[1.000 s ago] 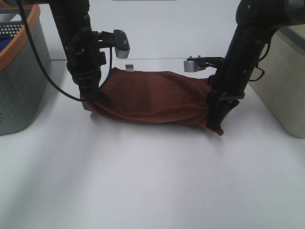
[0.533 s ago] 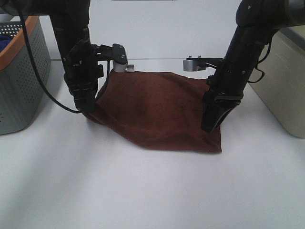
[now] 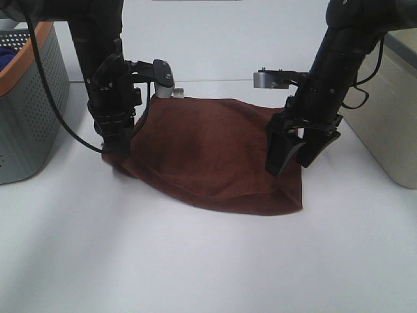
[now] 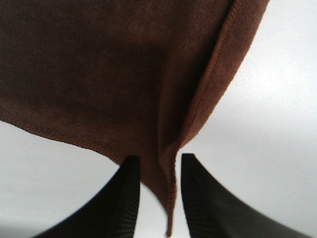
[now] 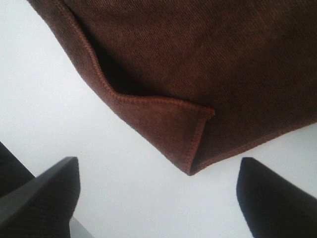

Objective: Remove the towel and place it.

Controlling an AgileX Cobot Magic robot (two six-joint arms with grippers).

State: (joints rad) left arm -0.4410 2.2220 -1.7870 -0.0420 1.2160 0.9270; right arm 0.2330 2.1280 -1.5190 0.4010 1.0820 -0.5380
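The towel [image 3: 215, 153] lies spread on the white worktop [image 3: 208, 261] between the two arms, with its white tag [image 3: 176, 93] at the far edge. It looks soft, light and limp. It wrinkles and sags wherever nothing supports it, so I judge it will drape from any hold and drag along the surface rather than move as a flat sheet. A stitched hem runs round it. The corners seem the best places to pinch, since the doubled edge gives the fingers something to bite on. Two corners held apart should keep it from bunching.

The left tool [image 3: 116, 151] is narrow and is opening to let go of the towel's left corner, which rises a little off the worktop there. The right tool [image 3: 290, 156] stands wide and holds nothing, just above the right side of the cloth.

The high view gives the whole outline and the tag, but the left arm hides the one contact point. The left wrist view shows the cloth filling the gap between the fingertips, with the hemmed tip hanging through. The right wrist view shows a corner under the open tool, folded back on itself and touching neither finger.
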